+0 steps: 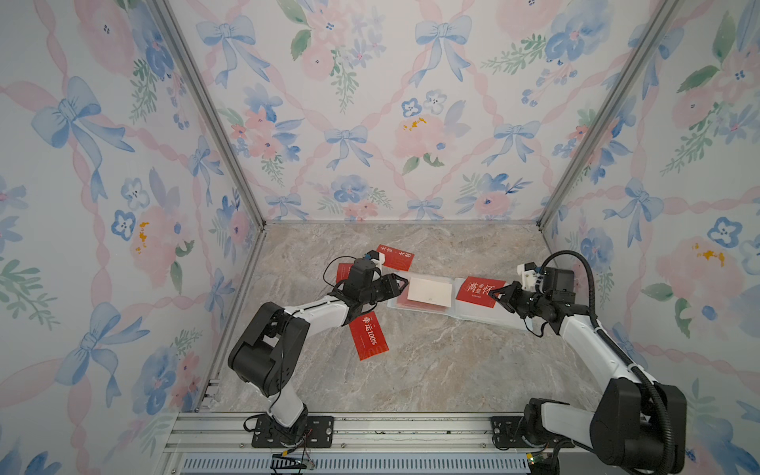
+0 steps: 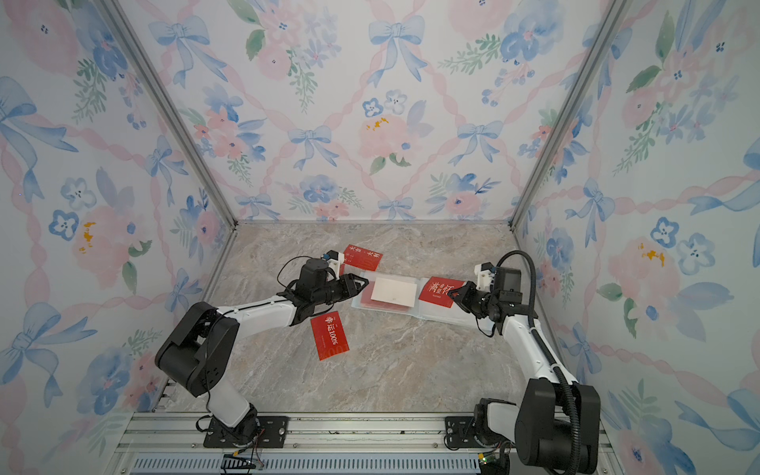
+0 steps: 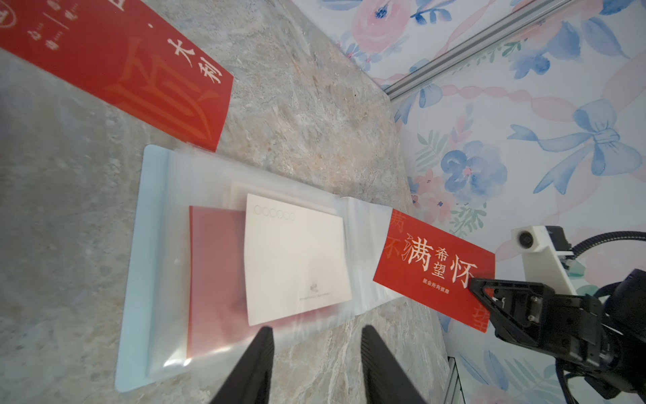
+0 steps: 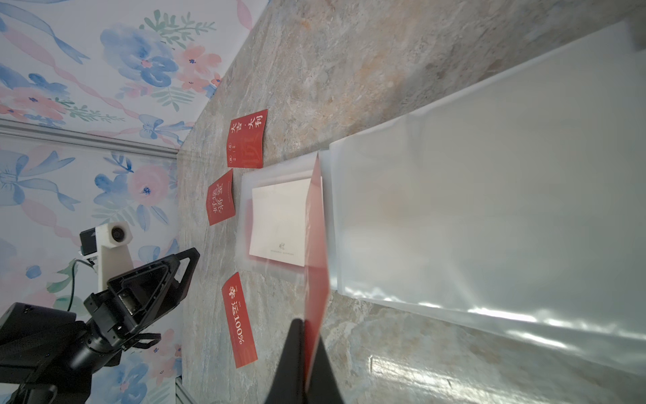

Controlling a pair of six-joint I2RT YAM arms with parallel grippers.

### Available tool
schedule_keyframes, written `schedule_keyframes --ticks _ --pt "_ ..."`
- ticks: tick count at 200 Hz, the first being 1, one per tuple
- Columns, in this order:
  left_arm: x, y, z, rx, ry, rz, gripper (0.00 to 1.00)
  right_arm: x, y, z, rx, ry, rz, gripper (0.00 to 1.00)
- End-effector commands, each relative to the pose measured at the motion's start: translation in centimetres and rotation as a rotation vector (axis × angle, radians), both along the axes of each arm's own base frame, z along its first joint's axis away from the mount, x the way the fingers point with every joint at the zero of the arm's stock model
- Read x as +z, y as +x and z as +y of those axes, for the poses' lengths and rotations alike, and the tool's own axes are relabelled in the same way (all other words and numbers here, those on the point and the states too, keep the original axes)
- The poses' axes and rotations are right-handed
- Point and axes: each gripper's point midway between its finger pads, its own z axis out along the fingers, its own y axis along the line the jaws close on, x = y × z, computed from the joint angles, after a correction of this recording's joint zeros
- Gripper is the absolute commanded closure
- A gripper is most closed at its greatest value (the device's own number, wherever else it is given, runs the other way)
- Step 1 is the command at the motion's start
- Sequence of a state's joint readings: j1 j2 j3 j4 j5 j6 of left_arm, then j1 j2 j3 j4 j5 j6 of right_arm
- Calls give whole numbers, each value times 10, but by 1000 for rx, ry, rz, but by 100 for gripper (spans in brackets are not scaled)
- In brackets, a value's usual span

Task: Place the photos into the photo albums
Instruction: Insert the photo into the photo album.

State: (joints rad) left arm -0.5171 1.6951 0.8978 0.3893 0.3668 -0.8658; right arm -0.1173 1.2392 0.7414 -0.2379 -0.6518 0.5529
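Note:
The photo album [image 1: 481, 314] [image 2: 444, 314] lies open on the marble table, its clear sleeves showing [image 4: 489, 210]. Its left page holds a whitish card back [image 1: 427, 293] [image 3: 297, 259] over a red card [image 3: 213, 280]. My right gripper [image 1: 493, 293] [image 4: 304, 323] is shut on the corner of a red photo [image 1: 479, 291] [image 3: 433, 266] and holds it above the album's right page, near the spine. My left gripper [image 1: 405, 283] [image 3: 316, 330] stands open at the album's left edge with nothing between its fingers.
Three red photos lie loose on the table. One sits behind the album [image 1: 397, 257] [image 3: 115, 66], one under the left arm [image 1: 343, 271] [image 4: 220, 197], and one in front of that arm [image 1: 369, 335] [image 4: 239, 320]. Flowered walls close in three sides.

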Motion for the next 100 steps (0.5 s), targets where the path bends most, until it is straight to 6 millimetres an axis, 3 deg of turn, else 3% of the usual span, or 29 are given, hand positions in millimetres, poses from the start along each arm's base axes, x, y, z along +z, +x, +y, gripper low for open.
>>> schedule_keyframes --ticks 1,100 --pt "3 6 -9 -25 -17 -9 56 -3 7 0 10 10 -23 96" --pt "-42 15 -18 -56 13 76 56 -16 29 7 47 59 -5 96"
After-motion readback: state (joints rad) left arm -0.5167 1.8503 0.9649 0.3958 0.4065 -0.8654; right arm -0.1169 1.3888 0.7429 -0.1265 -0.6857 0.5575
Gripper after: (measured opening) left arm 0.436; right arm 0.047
